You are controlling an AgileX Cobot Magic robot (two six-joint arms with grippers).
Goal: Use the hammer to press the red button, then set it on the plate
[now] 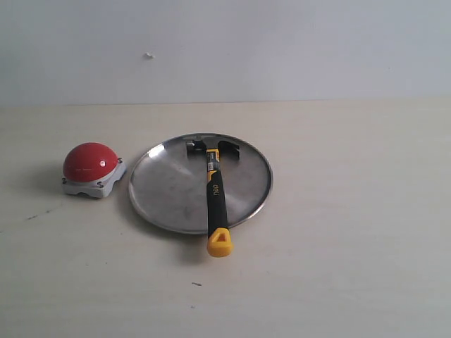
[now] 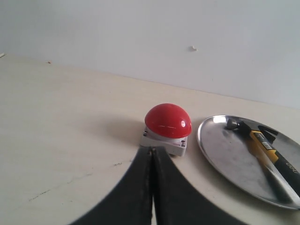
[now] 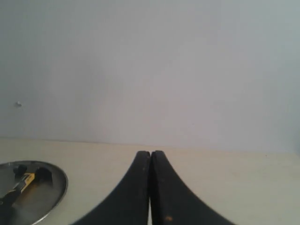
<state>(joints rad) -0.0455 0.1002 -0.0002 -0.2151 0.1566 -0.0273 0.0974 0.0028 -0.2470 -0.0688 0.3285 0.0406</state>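
Observation:
The hammer (image 1: 215,190) lies on the silver plate (image 1: 162,193), dark head at the plate's far side, yellow handle end hanging over the near rim. The red button (image 1: 90,161) on its grey base sits on the table just left of the plate. Neither gripper shows in the exterior view. In the left wrist view my left gripper (image 2: 151,150) is shut and empty, its tips just short of the red button (image 2: 168,120), with the plate (image 2: 225,154) and hammer (image 2: 267,154) off to one side. My right gripper (image 3: 150,153) is shut and empty, apart from the plate (image 3: 54,187) and hammer (image 3: 21,183).
A pale wooden table (image 1: 352,246) carries everything, with a plain grey-white wall (image 1: 282,42) behind it. A small dark speck (image 1: 196,284) lies on the table in front of the plate.

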